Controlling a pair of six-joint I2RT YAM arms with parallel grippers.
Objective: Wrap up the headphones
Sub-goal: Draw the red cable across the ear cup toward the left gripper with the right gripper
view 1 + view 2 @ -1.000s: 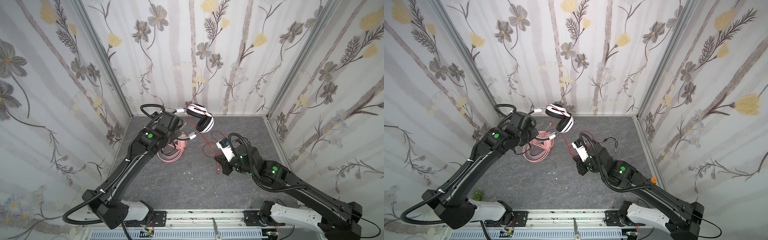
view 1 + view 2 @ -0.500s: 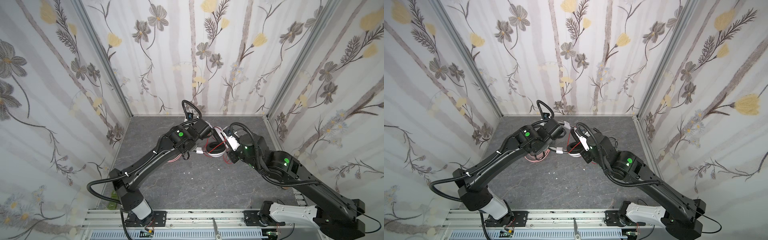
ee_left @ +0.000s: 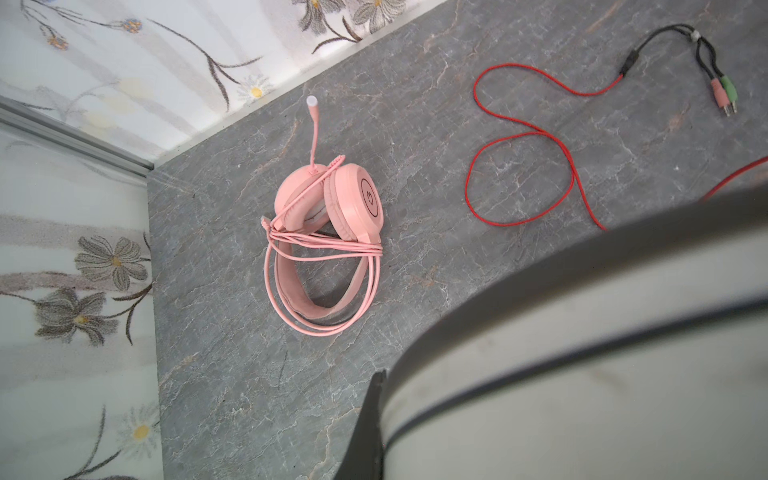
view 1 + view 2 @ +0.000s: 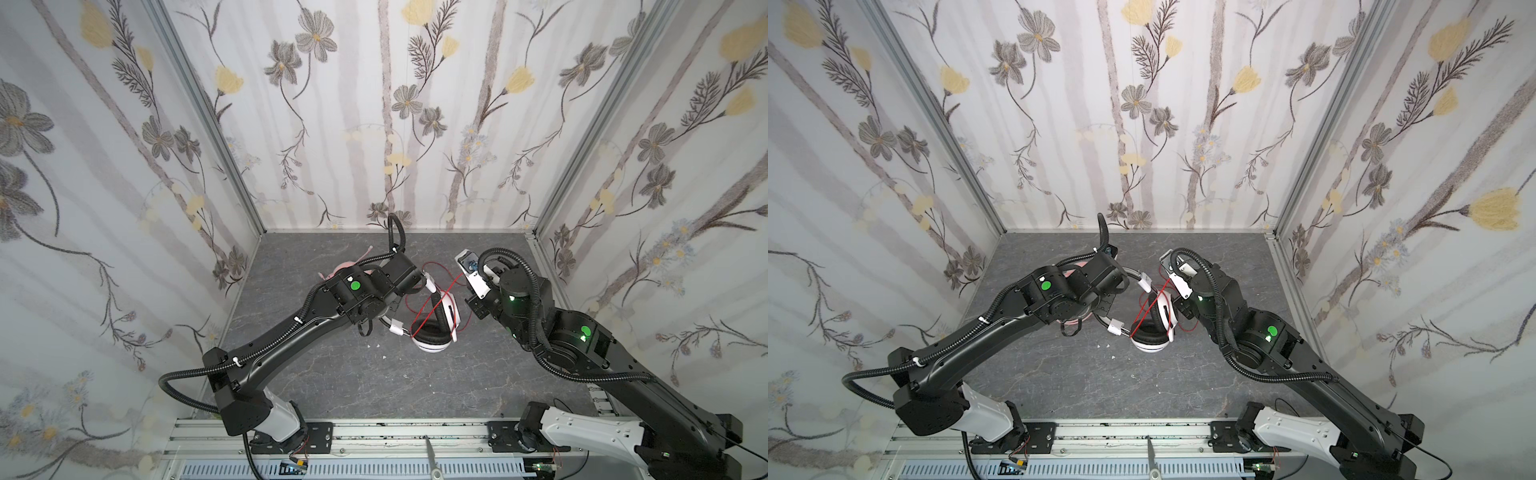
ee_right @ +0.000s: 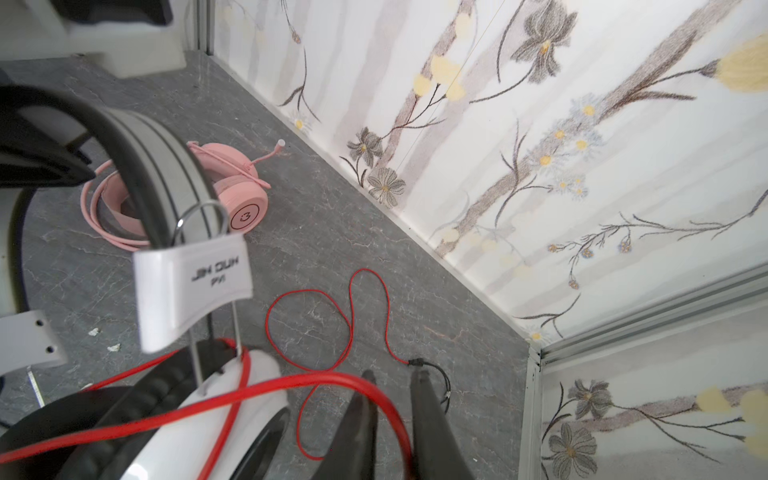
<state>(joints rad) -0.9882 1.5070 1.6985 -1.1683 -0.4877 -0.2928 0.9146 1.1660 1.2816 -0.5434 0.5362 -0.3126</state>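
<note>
**Right gripper.** In the right wrist view the right gripper (image 5: pixel 392 378) has its two black fingers (image 5: pixel 357 432) narrowly apart. The thin red cord (image 5: pixel 316 377) crosses one finger and drops through the gap. The gap is wider than the cord, so the cord is not clamped.

**Left gripper.** The left gripper (image 3: pixel 378 399) is fully closed on the grey-and-white padded headband (image 3: pixel 582 332) of the white-and-black over-ear headset (image 4: pixel 432 338). Only one dark finger shows beside the band in the left wrist view. In both top views the wrist housing hides the jaws.

**White-and-black headset.** It sits at the centre of the table, between the two arms (image 4: pixel 1150 338). Its black ear pads face each other. Whether the cups touch the surface cannot be told. Two or three strands of red cord run diagonally across the cups. A white slider block with dark lettering (image 5: pixel 193 286) joins the headband to the wire yoke.

**Loose cord.** The rest of the red cord lies in open loops on the grey marbled tabletop (image 4: pixel 374 386), far and right of the headset. It ends in a black splitter with pink and green jack plugs (image 3: pixel 723 91).

**All-pink headset.** The all-pink over-ear headset with mic boom (image 3: pixel 353 203) lies on the tabletop at far left, well apart from the red loops. It is mostly hidden under the left arm in both top views (image 4: pixel 349 266). Its pink cord (image 3: pixel 324 247) is coiled along the headband and across it.
</note>
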